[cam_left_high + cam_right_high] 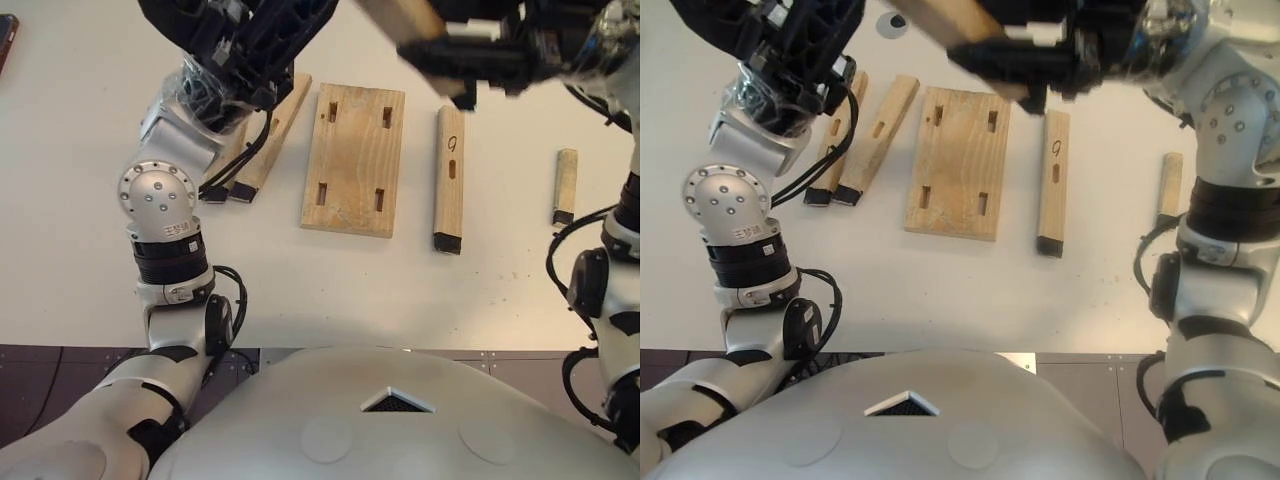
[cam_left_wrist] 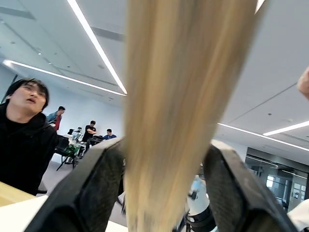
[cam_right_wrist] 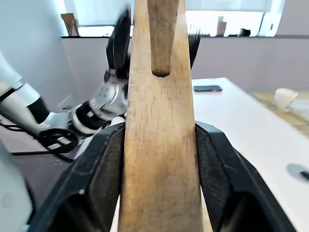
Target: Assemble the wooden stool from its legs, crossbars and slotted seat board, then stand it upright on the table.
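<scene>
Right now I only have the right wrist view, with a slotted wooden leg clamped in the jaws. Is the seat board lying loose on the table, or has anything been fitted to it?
Observer: Loose. The seat board lies flat on the table, and all four slots are empty.
Operator: How many legs lie down there?
Observer: Three. Two legs lie side by side on the robot's left of the board, and a third leg on its right.
Operator: Any crossbars?
Observer: One short wooden bar, probably a crossbar, lies farthest right, apart from the rest.
Operator: And my piece?
Observer: The held leg is raised off the table, touching none of the loose parts.
</scene>
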### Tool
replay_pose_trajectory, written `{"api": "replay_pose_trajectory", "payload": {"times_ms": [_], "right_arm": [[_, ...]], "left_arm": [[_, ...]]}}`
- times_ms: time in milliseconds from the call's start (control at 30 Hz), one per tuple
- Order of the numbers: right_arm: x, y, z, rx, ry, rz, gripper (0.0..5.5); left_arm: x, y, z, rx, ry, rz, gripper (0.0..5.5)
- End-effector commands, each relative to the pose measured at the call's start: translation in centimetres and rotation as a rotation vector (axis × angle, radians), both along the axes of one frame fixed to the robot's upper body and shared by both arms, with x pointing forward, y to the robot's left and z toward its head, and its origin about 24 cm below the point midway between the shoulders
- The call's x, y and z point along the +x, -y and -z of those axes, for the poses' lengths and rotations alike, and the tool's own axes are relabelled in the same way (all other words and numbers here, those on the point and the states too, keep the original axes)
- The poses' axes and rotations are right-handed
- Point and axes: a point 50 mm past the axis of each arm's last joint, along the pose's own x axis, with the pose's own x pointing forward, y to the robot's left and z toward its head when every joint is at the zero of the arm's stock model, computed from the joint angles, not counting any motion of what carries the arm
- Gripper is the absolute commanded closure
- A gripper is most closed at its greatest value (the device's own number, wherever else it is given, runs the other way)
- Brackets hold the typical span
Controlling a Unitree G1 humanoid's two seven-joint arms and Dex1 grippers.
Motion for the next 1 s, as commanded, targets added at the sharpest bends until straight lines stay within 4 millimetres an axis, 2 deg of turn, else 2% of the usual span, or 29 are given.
{"api": "replay_pose_trajectory", "payload": {"times_ms": [33, 133, 267, 467, 500, 533, 633, 700, 733, 833, 933, 1000], "right_arm": [[-0.4, 0.0, 1.2, -0.037, -0.042, -0.017, 3.45], [-0.6, 0.2, 1.4, -0.028, -0.055, -0.008, 3.45], [-0.8, 0.1, 1.3, 0.038, -0.082, 0.000, 3.46], [-0.4, -0.4, 1.9, 0.029, -0.079, 0.042, 3.46], [-0.2, -0.5, 2.3, 0.011, -0.092, 0.067, 3.46], [0.0, -0.5, 3.1, -0.025, -0.095, 0.092, 3.08], [0.3, -0.1, 5.9, -0.168, -0.077, 0.171, 2.49], [0.5, 0.8, 7.6, -0.259, -0.061, 0.232, 2.46], [0.8, 1.4, 8.1, -0.286, -0.060, 0.274, 2.46], [2.9, 3.9, 9.1, -0.319, -0.034, 0.522, 2.91], [5.1, 6.1, 9.2, -0.303, -0.021, 0.777, 3.36], [5.8, 7.1, 9.1, -0.267, -0.022, 0.871, 3.67]], "left_arm": [[-0.4, -0.8, -0.5, -0.018, 0.019, -0.007, 2.84], [-0.6, -1.2, -1.1, -0.025, 0.031, 0.020, 2.84], [0.0, -2.0, -1.5, -0.074, -0.021, 0.041, 3.31], [0.9, -2.1, -1.7, -0.106, -0.097, 0.022, 3.33], [1.4, -2.3, -1.9, -0.090, -0.103, -0.014, 3.33], [1.9, -2.7, -2.3, -0.071, -0.099, -0.053, 3.33], [2.5, -4.4, -3.6, 0.002, -0.053, -0.120, 3.38], [2.7, -5.4, -4.1, 0.093, -0.020, -0.132, 3.40], [2.7, -5.9, -3.9, 0.148, -0.011, -0.134, 3.40], [2.2, -7.2, -1.3, 0.347, -0.033, -0.150, 3.41], [1.2, -7.2, 0.8, 0.461, -0.034, -0.144, 3.42], [0.8, -6.9, 2.1, 0.500, -0.024, -0.157, 3.42]]}}
